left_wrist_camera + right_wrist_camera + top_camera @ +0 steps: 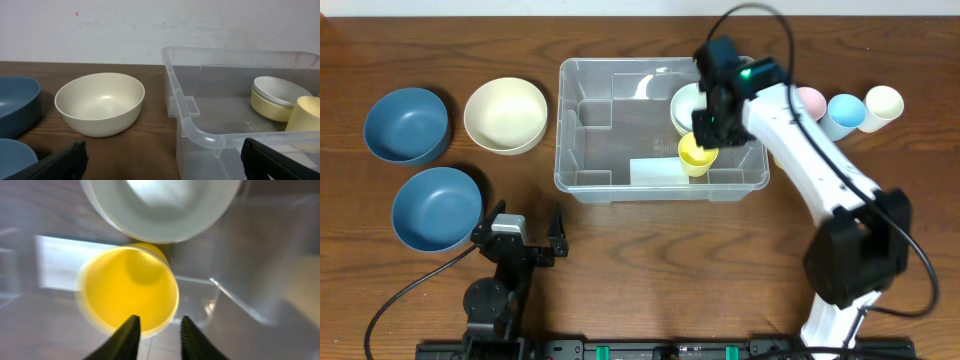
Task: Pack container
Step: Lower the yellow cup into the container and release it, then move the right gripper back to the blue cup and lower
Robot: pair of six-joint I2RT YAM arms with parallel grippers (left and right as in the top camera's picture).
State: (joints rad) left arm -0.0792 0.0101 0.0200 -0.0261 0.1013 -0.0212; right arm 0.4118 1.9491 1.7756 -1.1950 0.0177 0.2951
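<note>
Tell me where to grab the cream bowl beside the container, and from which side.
Take the cream bowl by its rim, from above, one finger inside and one outside: it stands upright, mouth open, and looks too wide to span.

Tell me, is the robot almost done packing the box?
Not yet. Done: two stacked bowls and a yellow cup sit in the container. In hand: nothing; the right gripper has let go of the yellow cup. To do: three bowls and four cups wait on the table.
</note>
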